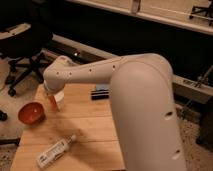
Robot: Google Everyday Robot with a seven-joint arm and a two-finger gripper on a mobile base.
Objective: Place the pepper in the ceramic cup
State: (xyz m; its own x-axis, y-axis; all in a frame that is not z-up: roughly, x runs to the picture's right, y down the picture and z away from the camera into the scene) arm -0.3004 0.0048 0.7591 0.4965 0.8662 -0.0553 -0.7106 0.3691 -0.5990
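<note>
My gripper (pixel 53 91) is at the end of the big white arm that reaches from the right foreground to the left side of the wooden table (pixel 95 125). It is shut on the pepper (pixel 53 103), a slim orange-red piece that hangs upright below it. The ceramic cup (pixel 60 99), small and white, stands right beside and partly behind the pepper. The pepper overlaps the cup's left side; I cannot tell whether its tip is inside the cup or in front of it.
An orange-red bowl (pixel 31 113) sits at the table's left edge, left of the cup. A white bottle (pixel 55 151) lies on its side near the front. A dark flat object (pixel 100 93) lies at the back. An office chair (pixel 22 45) stands behind left.
</note>
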